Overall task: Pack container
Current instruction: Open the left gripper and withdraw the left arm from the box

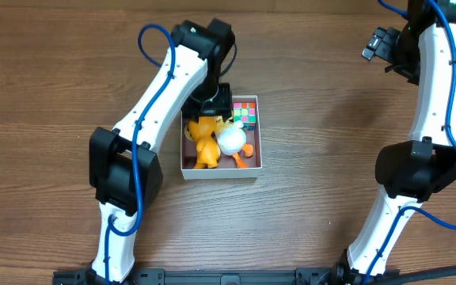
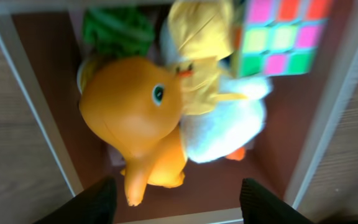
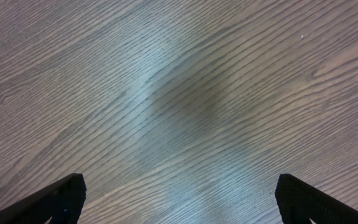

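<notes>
The container is a shallow white-walled box with a pinkish-brown floor at the table's middle. Inside lie an orange toy, a white duck plush with yellow parts, a colourful puzzle cube and a green item. In the left wrist view the orange toy lies against the duck, with the cube in one corner. My left gripper is open and empty above the box's far part. My right gripper is open and empty over bare wood at the far right.
The wooden table surrounds the box. The left arm reaches over the box's far left side. The right arm stands along the right edge.
</notes>
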Action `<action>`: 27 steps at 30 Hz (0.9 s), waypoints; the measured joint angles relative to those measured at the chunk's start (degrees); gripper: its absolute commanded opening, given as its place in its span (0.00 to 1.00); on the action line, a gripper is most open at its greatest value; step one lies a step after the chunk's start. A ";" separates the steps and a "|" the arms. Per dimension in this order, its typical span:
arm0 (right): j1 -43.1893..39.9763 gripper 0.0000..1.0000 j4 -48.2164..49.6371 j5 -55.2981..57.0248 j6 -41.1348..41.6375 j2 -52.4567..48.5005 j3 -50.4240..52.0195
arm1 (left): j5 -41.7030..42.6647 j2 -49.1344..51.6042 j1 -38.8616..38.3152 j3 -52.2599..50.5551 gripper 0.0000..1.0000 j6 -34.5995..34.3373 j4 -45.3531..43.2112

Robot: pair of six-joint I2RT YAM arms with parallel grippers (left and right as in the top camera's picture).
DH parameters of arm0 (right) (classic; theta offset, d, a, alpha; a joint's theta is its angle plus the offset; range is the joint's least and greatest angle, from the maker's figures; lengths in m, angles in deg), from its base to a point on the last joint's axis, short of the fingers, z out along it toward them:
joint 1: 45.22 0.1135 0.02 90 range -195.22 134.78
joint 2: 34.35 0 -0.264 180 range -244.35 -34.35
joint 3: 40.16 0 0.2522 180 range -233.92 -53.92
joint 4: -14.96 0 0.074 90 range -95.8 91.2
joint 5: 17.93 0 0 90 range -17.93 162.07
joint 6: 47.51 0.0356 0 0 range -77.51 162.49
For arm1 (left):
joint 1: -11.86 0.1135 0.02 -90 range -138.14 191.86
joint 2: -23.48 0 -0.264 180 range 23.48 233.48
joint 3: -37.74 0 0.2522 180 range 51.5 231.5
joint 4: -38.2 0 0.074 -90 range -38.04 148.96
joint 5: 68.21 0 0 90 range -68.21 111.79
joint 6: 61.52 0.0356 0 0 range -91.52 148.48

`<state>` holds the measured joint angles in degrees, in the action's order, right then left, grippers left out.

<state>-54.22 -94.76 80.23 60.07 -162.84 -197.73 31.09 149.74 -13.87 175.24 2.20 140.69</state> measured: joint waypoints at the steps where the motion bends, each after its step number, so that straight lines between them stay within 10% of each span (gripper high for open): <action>1: 0.00 1.00 -0.02 0.00 -0.02 0.00 0.00 | 0.09 0.00 0.24 2.10 0.81 1.42 0.63; 4: 0.00 1.00 0.00 -0.02 -0.02 0.00 0.00 | 0.42 0.35 0.74 10.71 1.00 4.15 2.25; 12: 0.00 1.00 0.00 -0.02 -0.02 0.00 0.00 | -0.52 -0.28 1.25 30.67 1.00 10.12 7.74; 27: -0.02 1.00 0.00 -0.02 0.00 0.00 0.00 | -1.60 -16.65 0.59 24.90 1.00 13.00 7.93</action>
<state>-54.24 -94.76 80.21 60.07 -162.84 -197.73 29.50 133.08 -13.28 200.14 15.20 148.62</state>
